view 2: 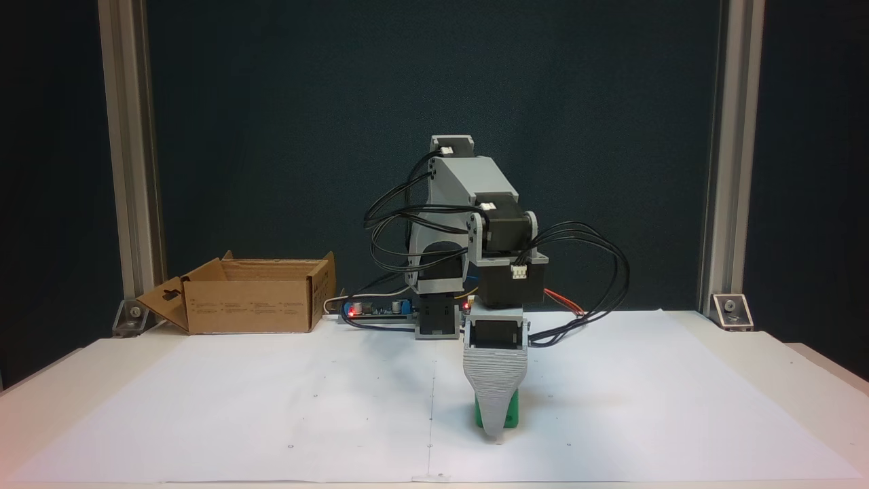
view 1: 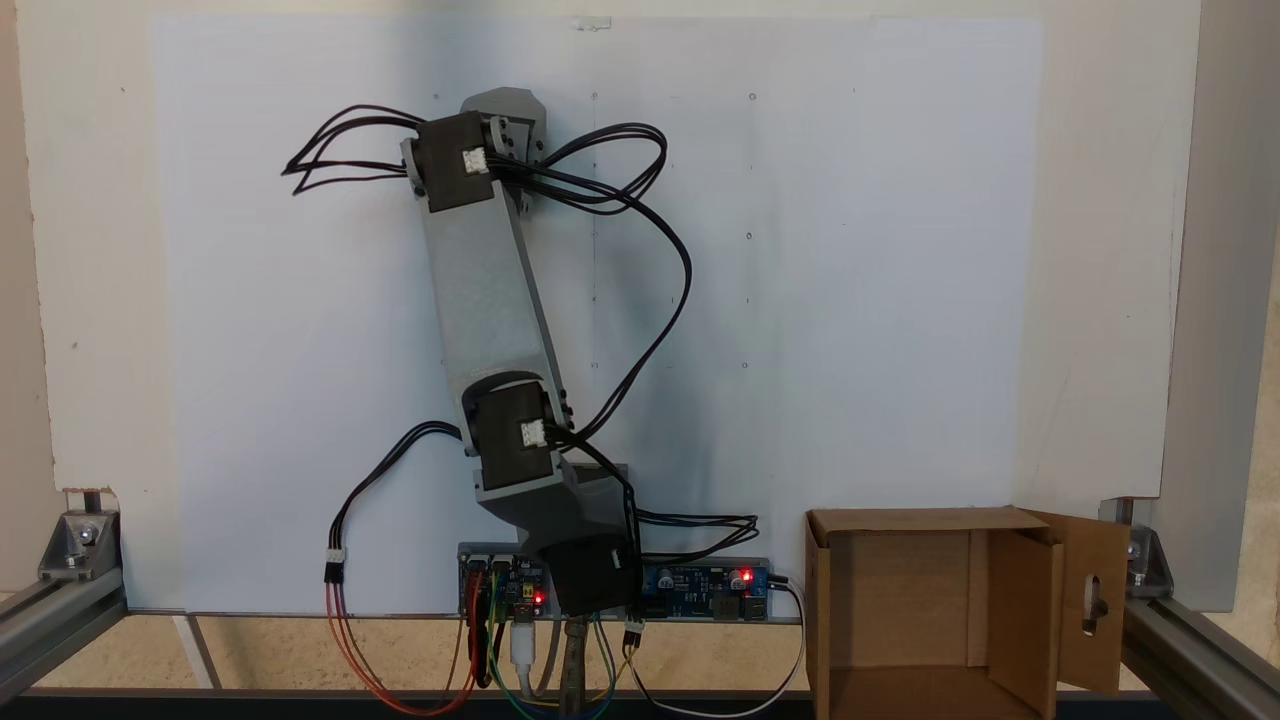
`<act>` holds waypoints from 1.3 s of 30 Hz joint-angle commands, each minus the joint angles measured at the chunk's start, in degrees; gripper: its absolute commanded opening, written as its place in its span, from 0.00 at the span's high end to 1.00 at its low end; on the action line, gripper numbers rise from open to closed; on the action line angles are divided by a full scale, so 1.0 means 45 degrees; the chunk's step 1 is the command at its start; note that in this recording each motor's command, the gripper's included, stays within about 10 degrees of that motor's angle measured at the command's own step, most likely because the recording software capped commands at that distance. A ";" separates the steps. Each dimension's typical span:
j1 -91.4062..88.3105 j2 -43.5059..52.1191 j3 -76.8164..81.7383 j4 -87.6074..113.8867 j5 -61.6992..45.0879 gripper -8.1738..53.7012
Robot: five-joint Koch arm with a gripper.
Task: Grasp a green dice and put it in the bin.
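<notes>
In a fixed view the green dice (view 2: 514, 410) rests on the white paper, mostly covered by the broad grey jaw in front of it. My gripper (view 2: 496, 433) points straight down over the dice, its tip at paper level. The two jaws stand one behind the other, so only the front one shows, and whether they touch the dice cannot be told. From above, the wrist end of the arm (view 1: 503, 112) hides the dice. The bin (view 2: 251, 305) is an open brown cardboard box, far to the left beside the arm's base. In the view from above the bin (view 1: 910, 518) sits at the lower right.
White paper (view 2: 271, 407) covers the table. A circuit board with red lights (view 1: 700, 585) and loose black cables (view 1: 640, 200) lie around the arm's base. Aluminium frame posts (view 2: 129, 170) stand at the table's back corners. One bin flap with a slot (view 1: 1095, 600) hangs open.
</notes>
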 commanded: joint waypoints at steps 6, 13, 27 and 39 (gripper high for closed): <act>0.0117 0.0039 -0.0195 0.0000 0.0352 0.33; 0.0059 0.0059 0.0078 0.0098 0.0352 0.67; 0.2773 0.7144 0.0566 0.1973 0.0156 0.68; 0.9453 1.0547 0.1602 0.2266 -0.3535 0.68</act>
